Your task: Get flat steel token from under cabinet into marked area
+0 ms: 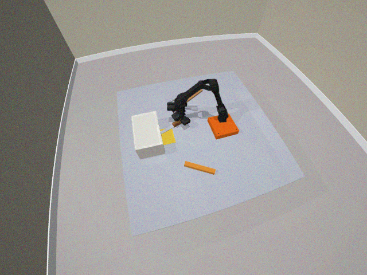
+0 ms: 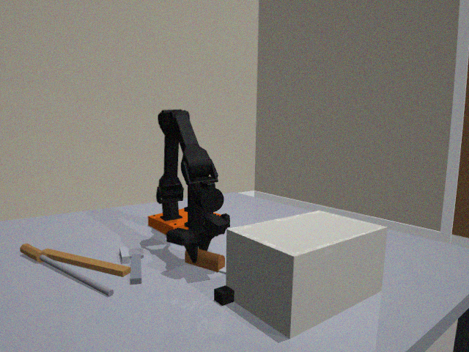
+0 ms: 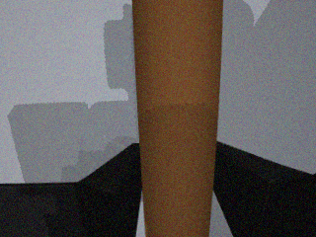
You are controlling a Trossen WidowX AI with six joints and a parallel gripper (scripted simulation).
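My gripper (image 1: 181, 121) (image 2: 199, 254) (image 3: 173, 150) is shut on the brown handle (image 1: 176, 123) (image 2: 214, 260) (image 3: 178, 74) of a tool, low over the table in front of the cabinet. The tool's thin metal rod (image 1: 168, 130) runs from the handle across the yellow marked area (image 1: 170, 138) to the cabinet's front edge; its far end is hidden. The white cabinet (image 1: 146, 130) (image 2: 261, 280) hides the marked area in the exterior view. The vent slots and the steel token are not visible in any view.
An orange bar (image 1: 199, 167) lies apart from the cabinet. A wooden stick (image 2: 86, 262), a grey rod (image 2: 75, 274) and grey block-like pieces (image 2: 135, 268) lie to one side. A small black cube (image 2: 223, 295) is close to the cabinet. The arm's orange base (image 1: 222, 128) stands behind the gripper.
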